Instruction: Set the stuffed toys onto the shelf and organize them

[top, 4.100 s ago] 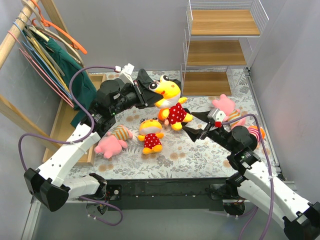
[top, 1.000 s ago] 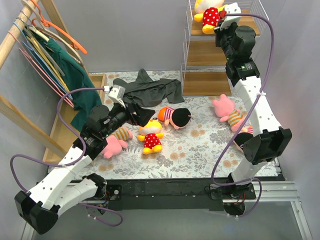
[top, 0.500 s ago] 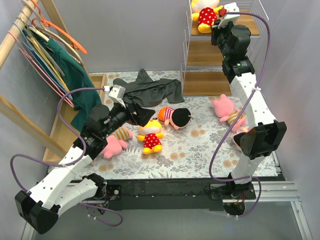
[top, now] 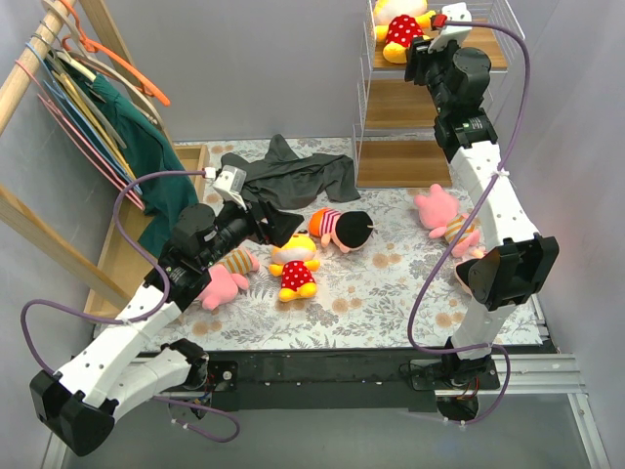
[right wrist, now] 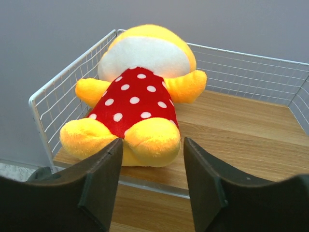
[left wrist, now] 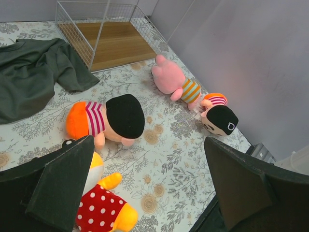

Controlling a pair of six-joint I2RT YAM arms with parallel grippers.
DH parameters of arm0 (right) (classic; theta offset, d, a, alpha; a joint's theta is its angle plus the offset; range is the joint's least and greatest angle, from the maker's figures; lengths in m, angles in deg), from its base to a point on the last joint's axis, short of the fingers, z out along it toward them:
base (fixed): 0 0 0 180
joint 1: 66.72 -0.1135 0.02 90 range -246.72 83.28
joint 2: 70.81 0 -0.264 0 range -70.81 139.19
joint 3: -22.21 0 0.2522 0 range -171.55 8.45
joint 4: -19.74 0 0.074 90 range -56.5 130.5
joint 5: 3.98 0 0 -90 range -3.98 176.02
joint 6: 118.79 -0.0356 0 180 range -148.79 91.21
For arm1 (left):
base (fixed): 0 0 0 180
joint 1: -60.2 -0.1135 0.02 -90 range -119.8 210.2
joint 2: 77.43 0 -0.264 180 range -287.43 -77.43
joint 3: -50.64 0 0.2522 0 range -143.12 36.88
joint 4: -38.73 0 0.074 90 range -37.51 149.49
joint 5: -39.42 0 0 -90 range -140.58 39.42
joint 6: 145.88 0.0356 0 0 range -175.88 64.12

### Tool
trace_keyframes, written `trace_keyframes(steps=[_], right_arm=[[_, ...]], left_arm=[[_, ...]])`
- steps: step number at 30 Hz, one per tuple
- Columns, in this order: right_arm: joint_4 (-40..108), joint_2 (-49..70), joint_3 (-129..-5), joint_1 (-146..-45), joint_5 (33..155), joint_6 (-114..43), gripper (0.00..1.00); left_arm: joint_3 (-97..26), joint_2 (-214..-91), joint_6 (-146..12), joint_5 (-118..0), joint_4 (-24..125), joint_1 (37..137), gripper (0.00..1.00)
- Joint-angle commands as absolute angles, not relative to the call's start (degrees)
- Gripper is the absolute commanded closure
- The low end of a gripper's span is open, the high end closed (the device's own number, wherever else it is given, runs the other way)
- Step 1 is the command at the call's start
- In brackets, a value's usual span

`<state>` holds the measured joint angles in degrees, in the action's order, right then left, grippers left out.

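Observation:
A yellow stuffed toy in a red polka-dot dress [top: 400, 27] [right wrist: 140, 92] lies on the top board of the shelf [top: 439, 98] [right wrist: 241, 125]. My right gripper [top: 427, 51] [right wrist: 152, 145] is open right at its feet, holding nothing. On the table lie a second yellow toy [top: 293, 266] [left wrist: 101, 208], a black-haired striped toy [top: 342, 227] [left wrist: 113, 118], a pink toy [top: 444, 217] [left wrist: 174, 82] and another pink one [top: 217, 281]. Another black-haired toy [left wrist: 219, 113] is half hidden behind the right arm. My left gripper [top: 283, 227] [left wrist: 148, 142] hovers open above the second yellow toy.
A dark grey garment [top: 293, 176] [left wrist: 29, 72] lies crumpled at the back of the table, beside the shelf's lowest board [left wrist: 116, 46]. A slanted wooden clothes rail with hangers [top: 59, 88] stands at the left. Grey walls close the back and right sides.
My right gripper has opened and let go of the yellow polka-dot toy, which now rests on the top shelf. The left arm has moved a little and opened its gripper.

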<state>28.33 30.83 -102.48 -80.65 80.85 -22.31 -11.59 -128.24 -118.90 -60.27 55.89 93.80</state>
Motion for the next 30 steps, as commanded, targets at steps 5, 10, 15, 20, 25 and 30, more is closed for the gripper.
trace_keyframes(steps=[5, 10, 15, 20, 25, 30], right_arm=[[24.4, 29.8, -105.6, -80.6, 78.7, -21.2, 0.32], [24.3, 29.3, -105.6, -80.6, 79.2, -20.8, 0.27], [25.3, 27.8, -105.5, -80.6, 78.6, -20.5, 0.20], [26.7, 22.7, -101.2, -80.6, 77.8, -21.0, 0.13], [27.6, 16.5, -92.1, -80.6, 78.3, -22.1, 0.09], [35.1, 10.1, -87.4, -80.6, 85.0, -26.8, 0.15]], left_arm=[[-11.3, -128.2, -118.4, -60.7, 55.3, 93.9, 0.02], [-11.4, -128.4, -118.4, -60.8, 55.3, 93.9, 0.02], [-11.3, -128.5, -118.3, -60.7, 55.3, 93.9, 0.02], [-11.5, -128.8, -118.2, -60.8, 55.5, 93.9, 0.02], [-11.5, -129.0, -118.2, -61.4, 55.6, 93.9, 0.02], [-11.8, -129.5, -117.9, -60.9, 56.1, 93.9, 0.02]])
